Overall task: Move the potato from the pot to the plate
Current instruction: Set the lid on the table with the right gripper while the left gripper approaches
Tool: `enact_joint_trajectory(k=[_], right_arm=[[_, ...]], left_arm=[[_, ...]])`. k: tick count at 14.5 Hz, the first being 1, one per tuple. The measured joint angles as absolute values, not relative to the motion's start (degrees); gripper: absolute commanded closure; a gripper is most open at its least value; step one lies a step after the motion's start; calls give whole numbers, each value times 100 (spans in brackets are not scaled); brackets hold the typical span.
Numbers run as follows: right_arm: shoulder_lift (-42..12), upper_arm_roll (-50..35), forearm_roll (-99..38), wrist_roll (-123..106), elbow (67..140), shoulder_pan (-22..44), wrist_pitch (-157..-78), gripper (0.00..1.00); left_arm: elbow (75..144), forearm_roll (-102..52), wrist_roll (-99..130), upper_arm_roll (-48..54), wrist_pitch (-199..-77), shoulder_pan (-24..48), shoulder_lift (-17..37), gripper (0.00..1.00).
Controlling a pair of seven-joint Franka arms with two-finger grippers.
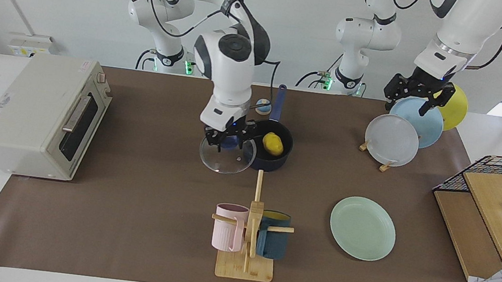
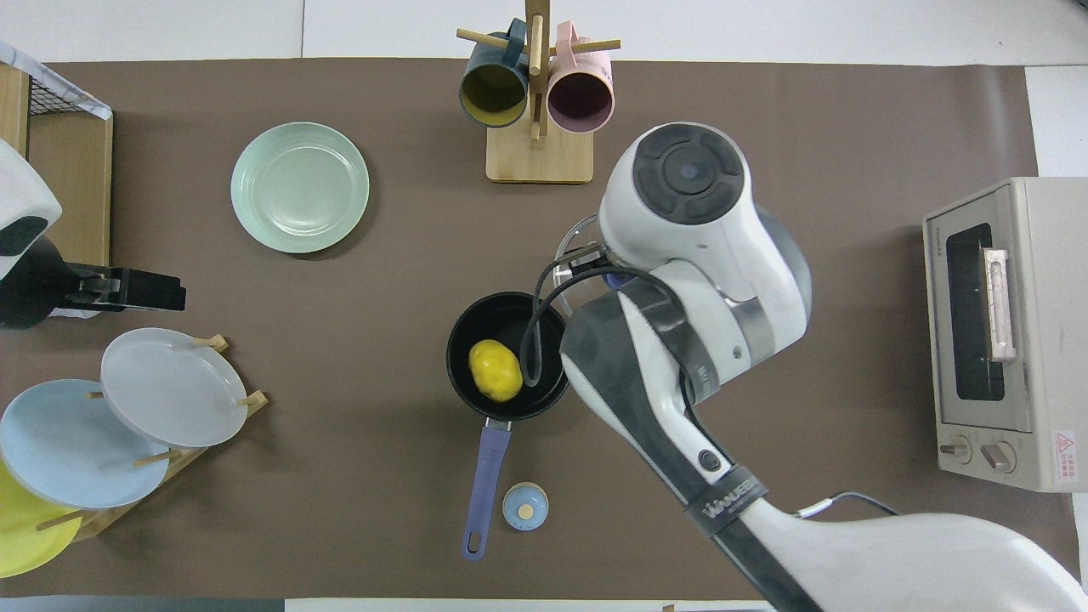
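My right pincer (image 1: 226,140) grips the glass lid (image 1: 227,156) by its blue knob, held just beside the pot's (image 1: 271,155) rim. The potato (image 1: 273,143) sits uncovered inside. Bare brown surface (image 1: 154,186) separates pot and mint plate (image 1: 363,228) (well apart). My left pincer (image 1: 418,95) waits over the plate rack (image 1: 384,166); it is open and empty.

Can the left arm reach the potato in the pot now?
Probably yes. The potato lies uncovered in the pot, since the right pincer holds the glass lid aside. The left pincer is over the plate rack.
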State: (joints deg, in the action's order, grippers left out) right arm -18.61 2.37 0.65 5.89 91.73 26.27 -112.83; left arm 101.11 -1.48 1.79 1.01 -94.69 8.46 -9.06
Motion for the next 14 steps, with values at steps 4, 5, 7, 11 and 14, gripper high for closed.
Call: enact_joint_trajectory(k=[4, 5, 7, 11, 14], right_arm=[[-1862, 246, 46, -756, 9746, 1662, -11762, 63], [-1852, 248, 43, -969, 10069, 1494, -12112, 63], [-1823, 248, 41, -1155, 10679, 1336, -12637, 63], [-1704, 248, 41, -1156, 11190, 1248, -12788, 0], [-1580, 234, 40, -1143, 11165, 1237, -12791, 0]], left_arm=[[10145, -154, 351, 105, -9658, 1155, -897, 0], [10173, -161, 629, 108, -9760, 1325, -874, 0], [10226, -179, 1370, 122, -10048, 1797, -749, 0], [10297, -221, 2581, 151, -10485, 2666, -282, 0], [10586, -226, 3304, 146, -10973, 3114, -13, 0]])
